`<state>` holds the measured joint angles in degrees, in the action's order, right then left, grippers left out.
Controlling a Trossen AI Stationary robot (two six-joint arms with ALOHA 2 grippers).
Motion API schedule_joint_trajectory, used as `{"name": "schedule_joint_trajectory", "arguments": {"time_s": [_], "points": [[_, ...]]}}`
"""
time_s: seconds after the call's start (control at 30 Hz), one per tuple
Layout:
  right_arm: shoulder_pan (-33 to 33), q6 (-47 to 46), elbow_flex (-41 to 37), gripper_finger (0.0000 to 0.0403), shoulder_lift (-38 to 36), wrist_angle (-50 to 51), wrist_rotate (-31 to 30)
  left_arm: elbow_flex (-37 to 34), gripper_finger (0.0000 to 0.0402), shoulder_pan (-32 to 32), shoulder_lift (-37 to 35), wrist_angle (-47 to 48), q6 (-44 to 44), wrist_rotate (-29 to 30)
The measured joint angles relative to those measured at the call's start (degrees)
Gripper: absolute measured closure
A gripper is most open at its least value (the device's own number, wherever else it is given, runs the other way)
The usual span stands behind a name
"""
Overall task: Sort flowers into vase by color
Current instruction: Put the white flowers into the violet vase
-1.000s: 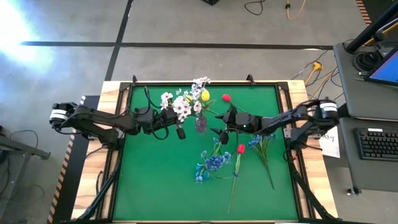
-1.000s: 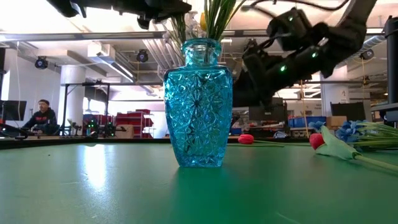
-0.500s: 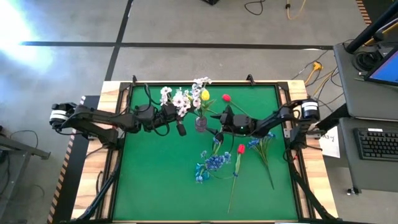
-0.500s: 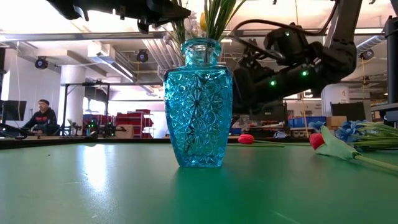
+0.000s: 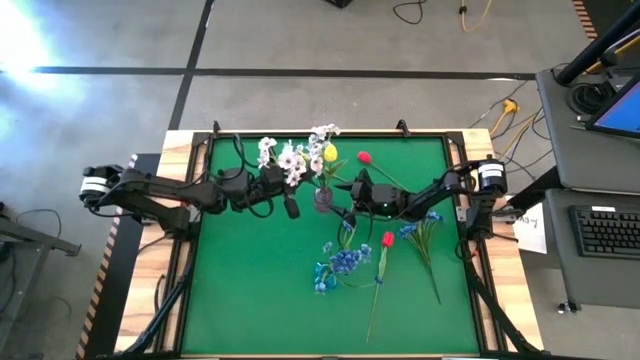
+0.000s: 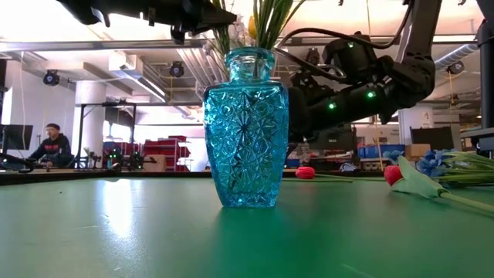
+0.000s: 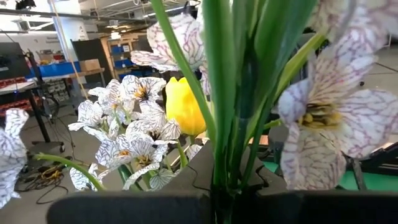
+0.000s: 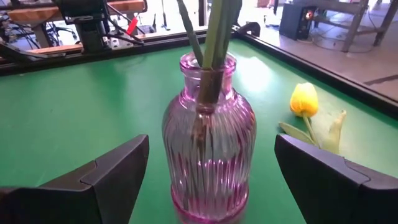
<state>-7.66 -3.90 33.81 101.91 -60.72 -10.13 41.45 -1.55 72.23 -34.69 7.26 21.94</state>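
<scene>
Standing near the bench's far middle, a pink ribbed glass vase [image 8: 208, 165] holds green stems [image 8: 214, 37]; in the high view it sits at [image 5: 323, 199] with white blossoms [image 5: 290, 160] and a yellow tulip bud [image 5: 330, 153] spread above it toward 11 and 12 o'clock.

Left gripper [image 5: 287, 206]: at the vase's 9 o'clock, just beside it. Its wrist view is filled by stems, white veined blossoms [image 7: 134, 140] and the yellow bud [image 7: 185, 107]; stems sit between the dark fingers, so I cannot tell whether the jaws grip them.

Right gripper [image 8: 208, 180]: at the vase's 3 o'clock, jaws spread wide with the vase between them, fingers [image 8: 102, 174] apart from the glass.

Around:
- red tulip [image 5: 364, 157] at 1 o'clock of the vase, on the mat
- second red tulip [image 5: 386, 239] and a blue spray [image 5: 412, 228] at 4 o'clock, lying flat; blue blooms at 5 o'clock, standing in the blue vase
- loose yellow tulip [image 8: 304, 99] on the mat beyond the vase in the right wrist view
- low view: a blue cut-glass vase [image 6: 245, 131] stands close to the lens, blocking the middle; right arm [image 6: 355, 85] behind it
- a seated person [image 6: 52, 144] in the room at far left.
</scene>
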Motion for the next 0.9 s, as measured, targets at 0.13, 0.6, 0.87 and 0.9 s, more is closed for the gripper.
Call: {"name": "schedule_joint_trajectory", "arguments": {"time_s": [0.13, 0.6, 0.87, 0.9], "points": [[0.0, 0.62, 1.09, 0.0062, 0.62, 0.39, -0.02, 0.0, 0.04, -0.38, 1.53, -0.33, -0.33, -0.05], [-0.52, 1.53, 1.5, 0.0062, 0.68, 0.14, -0.39, -0.04, 0.04, -0.45, 3.05, -0.84, -0.66, 0.0], [-0.63, 1.48, 1.5, 0.0062, 0.68, -0.03, -0.42, -0.04, 0.04, -0.49, 5.87, -1.87, -0.89, 0.01], [-0.63, 1.68, 1.5, 0.0062, 0.68, -0.04, -0.42, -0.04, 0.04, -0.5, 6.35, -2.33, -0.92, 0.01]]}}
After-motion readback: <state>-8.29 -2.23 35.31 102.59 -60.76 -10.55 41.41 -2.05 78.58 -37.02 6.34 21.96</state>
